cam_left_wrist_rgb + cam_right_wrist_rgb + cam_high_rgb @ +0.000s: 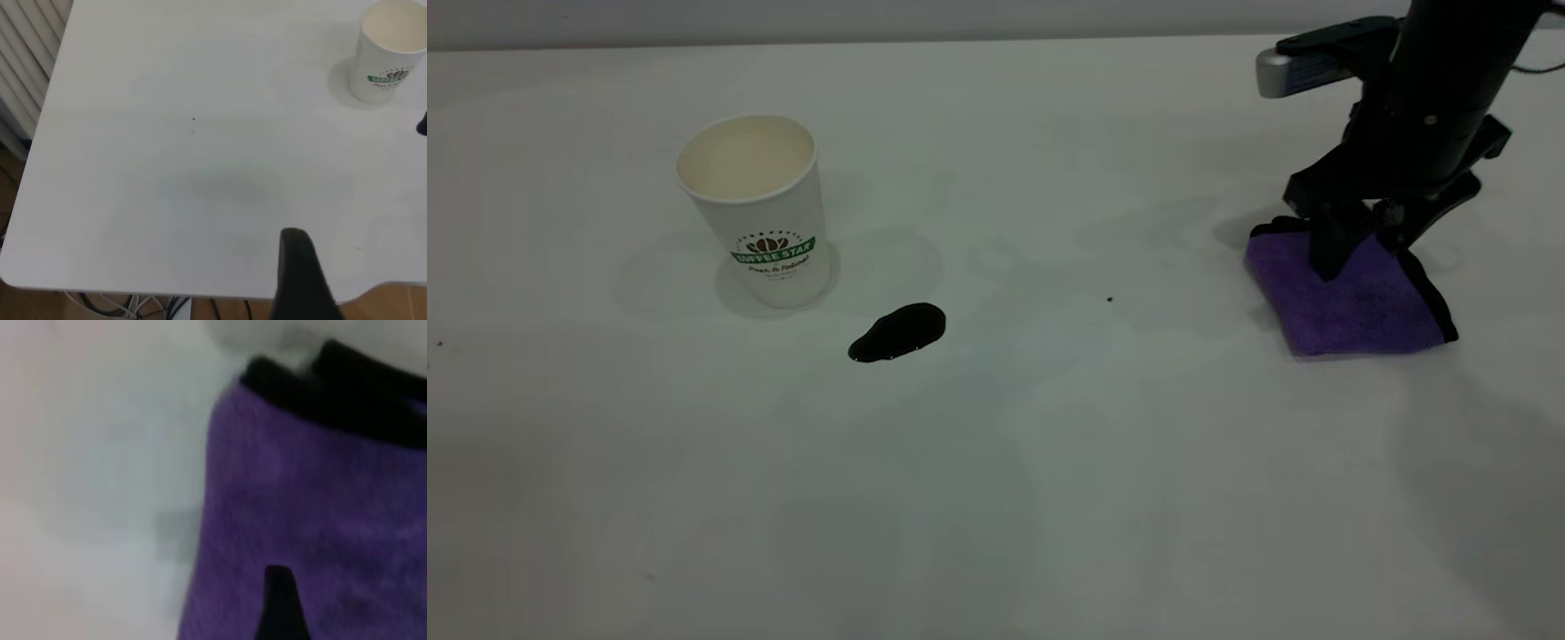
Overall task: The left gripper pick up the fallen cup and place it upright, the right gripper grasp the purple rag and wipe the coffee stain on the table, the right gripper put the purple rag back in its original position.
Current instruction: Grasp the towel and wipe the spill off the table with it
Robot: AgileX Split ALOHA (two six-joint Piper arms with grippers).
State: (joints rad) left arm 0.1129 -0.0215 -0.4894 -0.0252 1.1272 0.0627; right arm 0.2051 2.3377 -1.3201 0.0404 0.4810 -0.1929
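Observation:
The white cup (pixel 758 209) with the green COFFEE STAR logo stands upright at the table's left; it also shows in the left wrist view (pixel 392 50). The black coffee stain (pixel 898 332) lies just right of and in front of the cup. The purple rag (pixel 1352 307) lies flat at the right. My right gripper (pixel 1365 253) stands down on the rag's rear part, jaws apart and touching the cloth; one finger (pixel 280 607) shows over the rag (pixel 320 507). My left gripper (pixel 333 287) is high up by the table's front edge, far from the cup, with one lone finger (pixel 298 267) showing.
The white table (pixel 1049 462) has a tiny dark speck (pixel 1110 300) between the stain and the rag. In the left wrist view the table's corner edge (pixel 40 283) shows, with cables (pixel 127 307) and floor below it.

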